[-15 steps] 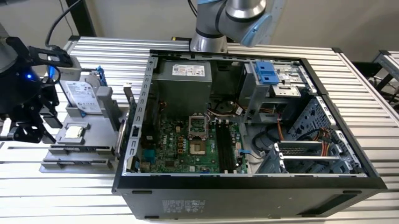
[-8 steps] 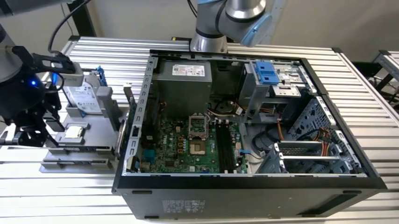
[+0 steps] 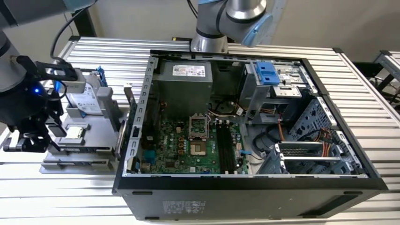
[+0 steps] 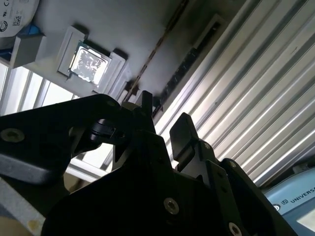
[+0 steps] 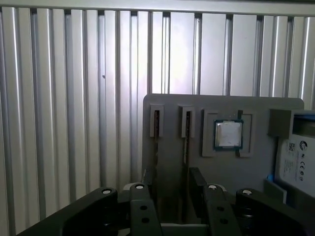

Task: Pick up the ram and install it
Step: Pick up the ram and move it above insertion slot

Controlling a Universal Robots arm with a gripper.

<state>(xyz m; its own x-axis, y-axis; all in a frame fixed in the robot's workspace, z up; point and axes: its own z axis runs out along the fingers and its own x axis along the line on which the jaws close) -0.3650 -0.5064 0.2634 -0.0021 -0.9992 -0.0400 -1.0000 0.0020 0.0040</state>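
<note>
Exterior view: the gripper [image 3: 25, 143] hangs over a grey tray [image 3: 75, 164]. Second wrist view: jaws apart and empty above the ram [image 4: 191, 64], a thin dark stick on edge in the tray. First wrist view: a white-labelled drive [image 5: 295, 157] nearby.

One open black metal computer case [image 3: 250, 192] lies on a ribbed aluminium worktop [image 3: 362, 79]. Inside are one green motherboard [image 3: 168, 140] and one blue plastic bracket [image 3: 265, 72]. One flat grey parts tray [image 5: 172, 105] sits by the worktop's edge at the exterior view's left. It carries one square silver CPU chip [image 5: 228, 134], one silver hard drive [image 5: 295, 157] and two narrow slots [image 5: 156, 120]. One black gripper [image 5: 172, 172] has two fingers [image 5: 147, 196].
</note>
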